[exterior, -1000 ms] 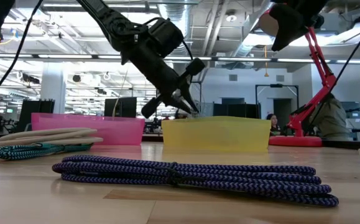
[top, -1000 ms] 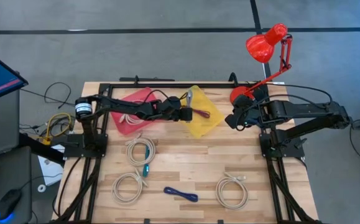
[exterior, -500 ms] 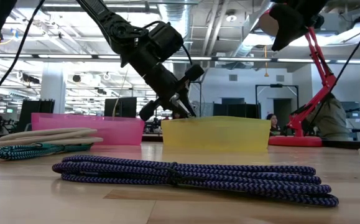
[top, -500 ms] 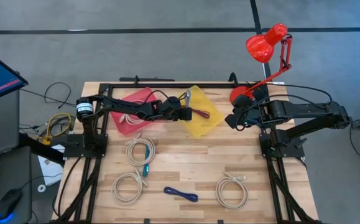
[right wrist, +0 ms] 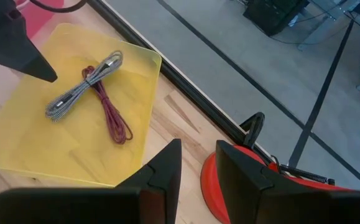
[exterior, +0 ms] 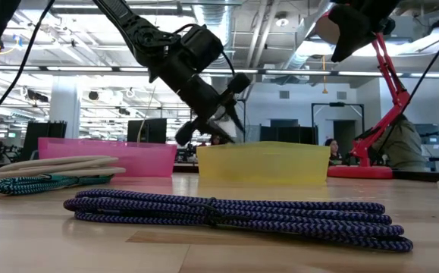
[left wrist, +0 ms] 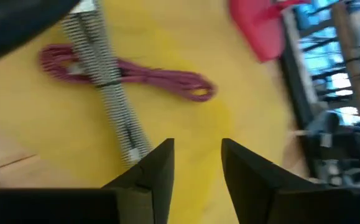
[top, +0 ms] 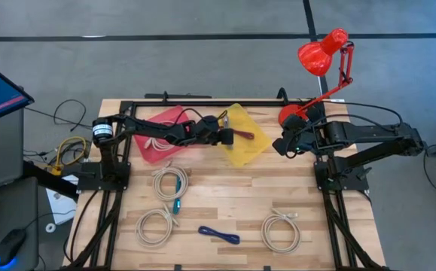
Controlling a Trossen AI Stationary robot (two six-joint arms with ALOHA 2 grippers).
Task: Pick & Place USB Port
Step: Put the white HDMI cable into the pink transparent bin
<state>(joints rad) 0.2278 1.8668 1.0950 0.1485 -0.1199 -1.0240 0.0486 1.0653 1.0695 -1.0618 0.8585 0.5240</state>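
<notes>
Pale wooden tabletop [top: 233, 199] fills the overhead view, with a dark blue braided cable bundle [top: 219, 234] nearest the front edge, flanked by two cream coiled cables [top: 155, 226] and [top: 280, 230]. Farther back lies another cream coil beside a teal cable [top: 177, 205]. Beyond these sits a shallow yellow plastic tray [top: 249, 150], and inside it a grey-and-white braided USB cable [right wrist: 83, 93] lies crossed over a dark red USB cable [right wrist: 109, 112], both resting on the tray floor. Just above the tray's left edge hangs the left gripper [left wrist: 195, 165], its two dark fingers parted and holding nothing. To the left of the yellow tray is a pink plastic tray [top: 157, 134]. On the right side, the right gripper [right wrist: 196, 167] waits above the table near the round base of a red desk lamp [top: 323, 54], fingers slightly apart and holding nothing.
</notes>
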